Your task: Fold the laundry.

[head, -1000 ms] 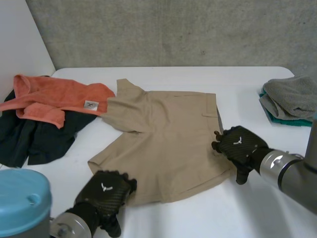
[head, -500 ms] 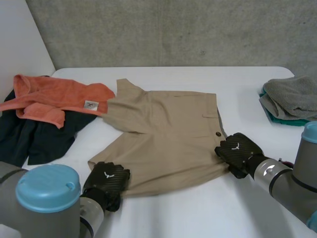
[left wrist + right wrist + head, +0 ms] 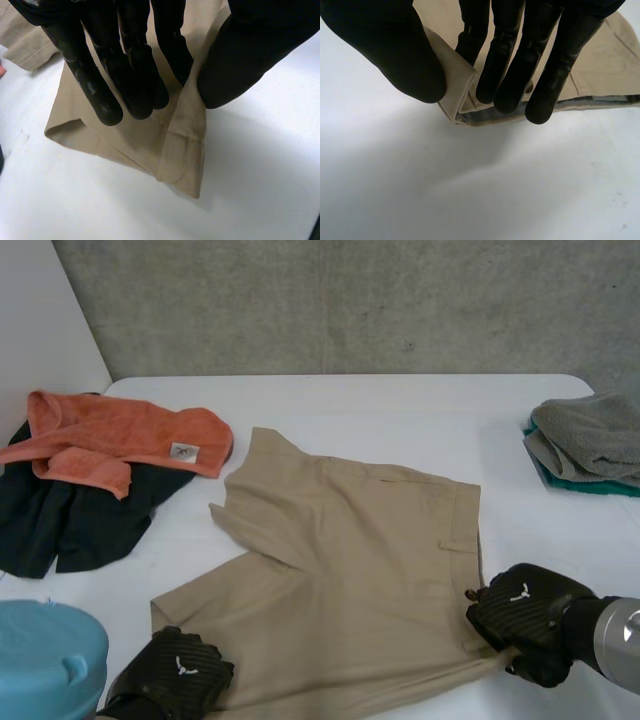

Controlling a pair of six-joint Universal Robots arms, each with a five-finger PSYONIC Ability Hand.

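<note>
At near corners of the tan shorts (image 3: 340, 560), left hand (image 3: 178, 680) and right hand (image 3: 525, 610) pinch cloth with fingers (image 3: 505, 60).

The shorts (image 3: 340, 570) are plain tan, with a fine ribbed weave at the hem and a grey lining inside the waistband. At their ten o'clock are an orange towel (image 3: 120, 435) with a small white label (image 3: 182, 451) and a black garment (image 3: 70, 525). At two o'clock are a grey cloth (image 3: 590, 435) and a teal cloth (image 3: 575, 485). The worktop (image 3: 400, 405) is white. The left robot hand (image 3: 175, 680) and right robot hand (image 3: 525, 610) are black, each with a small white mark.
</note>
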